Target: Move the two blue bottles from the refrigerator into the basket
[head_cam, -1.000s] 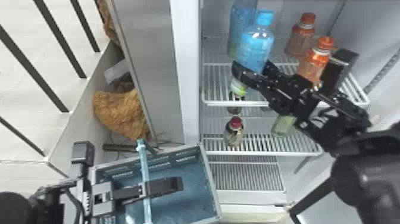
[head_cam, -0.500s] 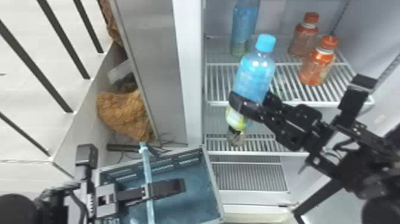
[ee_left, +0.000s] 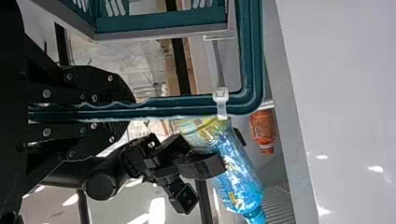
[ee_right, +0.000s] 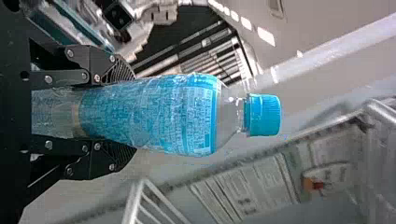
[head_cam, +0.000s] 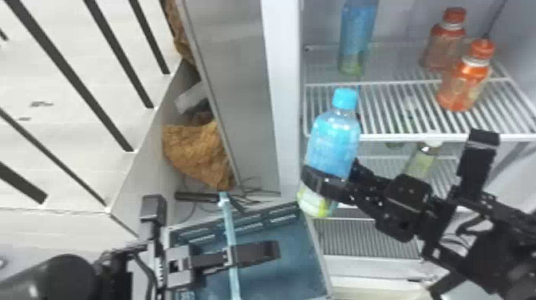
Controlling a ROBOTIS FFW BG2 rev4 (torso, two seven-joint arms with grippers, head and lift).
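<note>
My right gripper (head_cam: 329, 181) is shut around the lower part of a blue bottle (head_cam: 335, 137), which stands nearly upright in front of the refrigerator's left edge, above and right of the basket (head_cam: 275, 275). In the right wrist view the right gripper (ee_right: 107, 114) has its pads on both sides of the blue bottle (ee_right: 154, 114). The second blue bottle (head_cam: 357, 38) stands at the left on the upper shelf. My left gripper (head_cam: 233, 257) is shut on the basket's teal handle (head_cam: 230, 239); in the left wrist view the left gripper (ee_left: 107, 109) clamps that handle (ee_left: 163, 105).
Two orange bottles (head_cam: 464, 79) stand at the right on the upper shelf (head_cam: 395, 137). A yellowish-green bottle (head_cam: 420, 161) is on the shelf below. The refrigerator's white side edge (head_cam: 281, 95) rises behind the basket. A brown crumpled bag (head_cam: 199, 155) lies beyond the basket.
The right gripper has carried the blue bottle left and down, off the upper shelf and toward the basket side. The left gripper has stayed on the handle.
</note>
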